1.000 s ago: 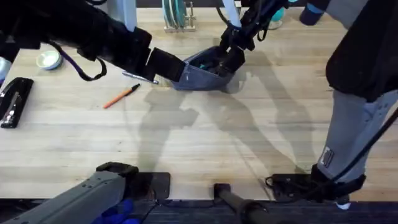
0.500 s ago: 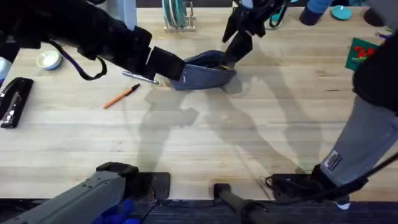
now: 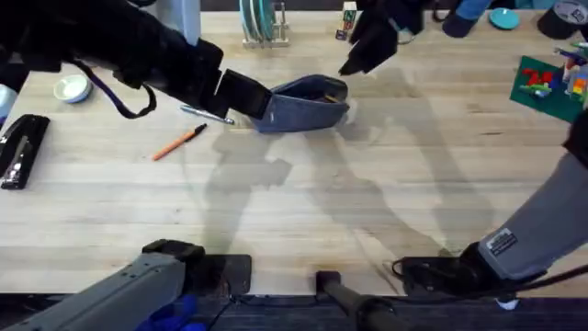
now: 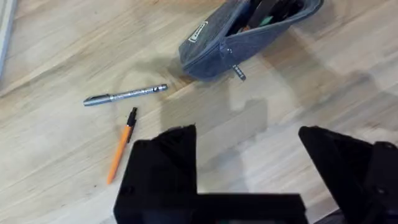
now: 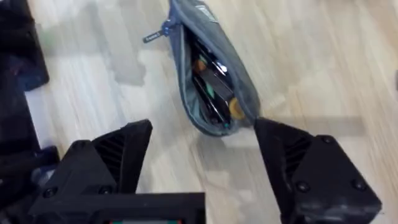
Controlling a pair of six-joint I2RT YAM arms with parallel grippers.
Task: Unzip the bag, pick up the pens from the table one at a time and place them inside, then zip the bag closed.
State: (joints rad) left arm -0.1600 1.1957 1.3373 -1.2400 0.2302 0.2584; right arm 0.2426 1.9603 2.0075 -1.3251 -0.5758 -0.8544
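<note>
Tools both gape empty: our left tool (image 4: 249, 162) hangs by the unzipped bag (image 3: 308, 103), at whose nine o'clock both pens (image 3: 180, 142) wait for pickup.

Bright, even light falls from above. Soft arm shadows spread across the table (image 3: 303, 230). The near arms look dark and blurred; the wrist views seem slightly soft.
</note>
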